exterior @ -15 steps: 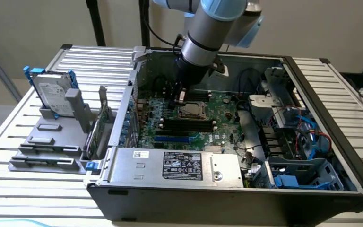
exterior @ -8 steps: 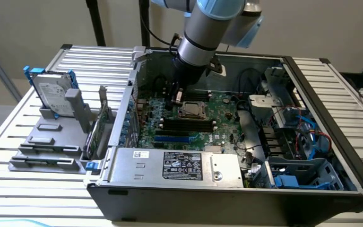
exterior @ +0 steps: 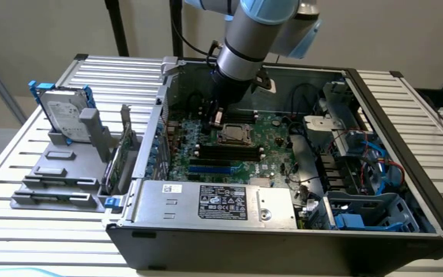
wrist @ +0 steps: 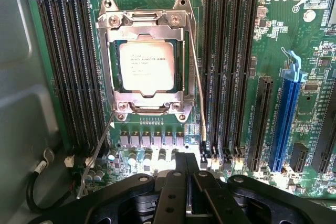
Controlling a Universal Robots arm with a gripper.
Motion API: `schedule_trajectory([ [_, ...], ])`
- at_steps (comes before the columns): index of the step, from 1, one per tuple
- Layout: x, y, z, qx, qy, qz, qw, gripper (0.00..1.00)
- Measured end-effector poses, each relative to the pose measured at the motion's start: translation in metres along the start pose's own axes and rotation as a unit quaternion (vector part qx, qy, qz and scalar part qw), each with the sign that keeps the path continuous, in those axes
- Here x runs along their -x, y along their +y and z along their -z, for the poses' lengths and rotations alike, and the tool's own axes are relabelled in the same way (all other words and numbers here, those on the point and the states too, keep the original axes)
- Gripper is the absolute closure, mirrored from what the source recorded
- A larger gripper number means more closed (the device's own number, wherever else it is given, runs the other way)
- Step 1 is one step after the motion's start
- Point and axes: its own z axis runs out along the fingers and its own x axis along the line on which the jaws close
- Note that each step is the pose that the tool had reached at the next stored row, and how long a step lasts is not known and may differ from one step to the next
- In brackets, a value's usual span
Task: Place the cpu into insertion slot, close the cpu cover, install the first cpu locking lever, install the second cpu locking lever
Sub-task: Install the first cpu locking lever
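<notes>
The cpu (wrist: 146, 66), a silvery square chip, lies flat in the insertion slot (wrist: 149, 109) on the green motherboard (exterior: 271, 151). The cpu cover (wrist: 109, 72), a silvery frame, is folded down around it, and the chip shows through its window. One thin wire lever (wrist: 197, 87) runs along one side of the socket, slanting away from it. A second lever (wrist: 97, 153) sticks out from the opposite corner toward me. My gripper (wrist: 185, 182) is shut with nothing between its black fingers. In the exterior view the gripper (exterior: 215, 120) hangs just beside the socket (exterior: 235, 134), on the exterior view's left.
Long black memory slots (wrist: 65, 66) (wrist: 226, 66) flank the socket, and a blue card slot (wrist: 287, 119) lies further out. The open case holds a power supply (exterior: 214, 202) in front and cables (exterior: 360, 156) on the exterior view's right. A hard drive (exterior: 64, 112) stands outside the case.
</notes>
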Motion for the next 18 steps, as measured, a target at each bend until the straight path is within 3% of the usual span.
schedule_trajectory([
  [4, 0.0001, -0.0008, -0.0002, 0.0000, 0.0003, -0.001, 1.0000, 0.89],
  [7, 0.0006, -0.0029, -0.0006, -0.0007, 0.0041, -0.005, 1.0000, 0.89],
  [18, 0.0005, -0.0043, 0.0013, -0.0050, 0.0291, -0.050, 0.9983, 0.89],
])
